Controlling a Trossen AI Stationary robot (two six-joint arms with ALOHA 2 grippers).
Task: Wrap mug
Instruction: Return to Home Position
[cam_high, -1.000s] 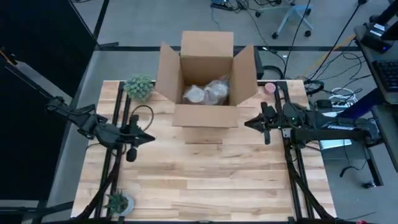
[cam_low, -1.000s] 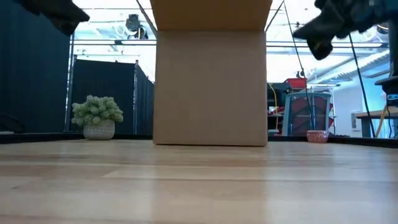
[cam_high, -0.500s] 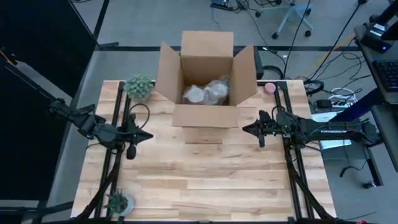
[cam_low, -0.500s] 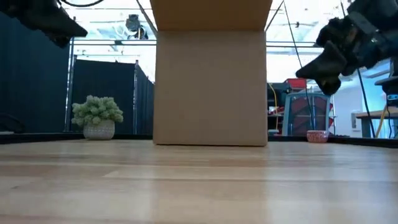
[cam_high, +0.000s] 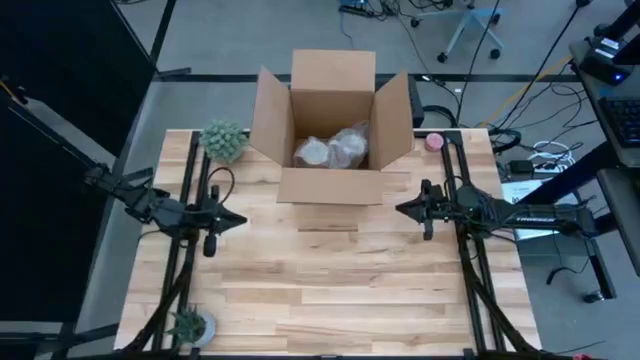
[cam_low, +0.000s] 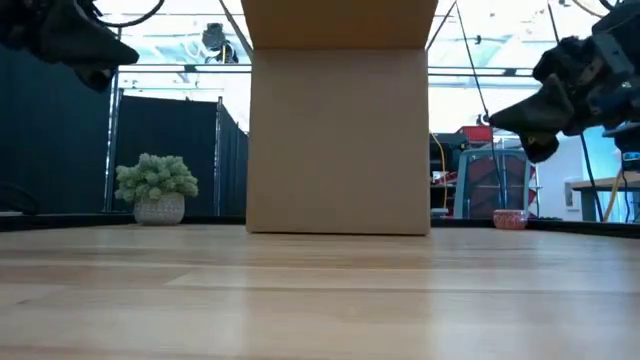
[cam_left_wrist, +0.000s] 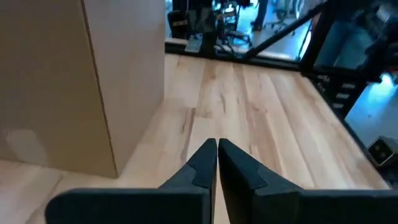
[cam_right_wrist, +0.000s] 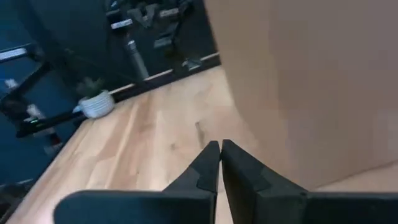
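Observation:
An open cardboard box (cam_high: 333, 130) stands at the far middle of the table, its front wall filling the low view (cam_low: 340, 140). Inside it lie bundles wrapped in clear bubble wrap (cam_high: 335, 148); a mug itself does not show. My left gripper (cam_high: 240, 220) hovers shut left of the box's near corner, fingers pointing toward the table's right (cam_left_wrist: 216, 158). My right gripper (cam_high: 402, 209) hovers shut right of the box's near corner, fingers pointing toward the table's left (cam_right_wrist: 219, 158). Both hold nothing.
A potted green plant (cam_high: 224, 140) stands at the far left of the table, another small one (cam_high: 190, 324) at the near left corner. A small pink cup (cam_high: 433, 141) sits at the far right. The wooden tabletop (cam_high: 340, 280) lies bare in front of the box.
My right gripper has drawn back from the box toward the table's near and right side and sunk lower. My left gripper has sunk slightly lower. Both stayed shut; the box and its contents have not moved.

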